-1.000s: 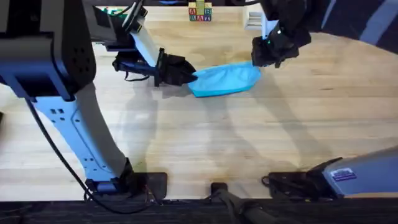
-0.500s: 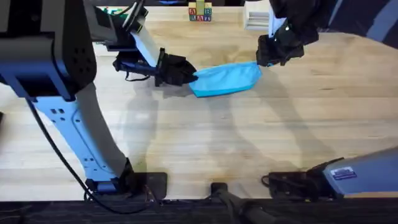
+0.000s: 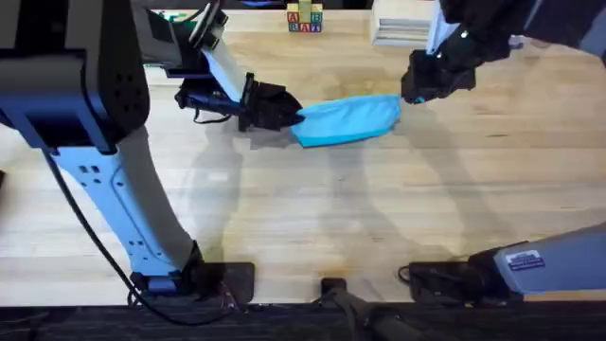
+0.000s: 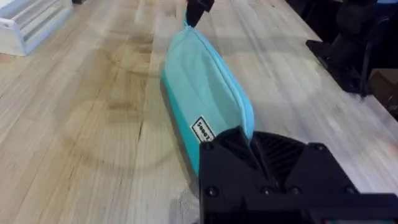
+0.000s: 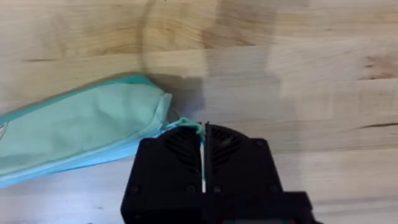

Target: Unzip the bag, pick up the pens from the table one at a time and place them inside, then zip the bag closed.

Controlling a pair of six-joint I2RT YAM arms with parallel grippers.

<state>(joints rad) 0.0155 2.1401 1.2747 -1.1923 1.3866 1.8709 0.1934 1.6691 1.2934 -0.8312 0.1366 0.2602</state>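
Note:
The light-blue bag (image 3: pixel 346 118) lies lengthwise on the wood table (image 3: pixel 379 218), its zipper running along the top edge (image 4: pixel 233 87). My left gripper (image 3: pixel 295 116) is shut on the bag's left end (image 4: pixel 252 146). At the opposite end my right gripper (image 3: pixel 412 95) is shut on the small teal pull (image 5: pixel 183 126), just past the bag's corner (image 5: pixel 155 106). The left wrist view shows the right gripper (image 4: pixel 198 9) at the far tip of the bag. The pens are out of view.
Stacked alphabet blocks (image 3: pixel 305 19) stand at the table's far edge, with a white slatted rack (image 3: pixel 402 28) to their right. Bare tabletop spreads in front of the bag toward the arm bases.
My right gripper has moved to the right, keeping hold at the bag's right end. The left gripper and the bag's left end have stayed put.

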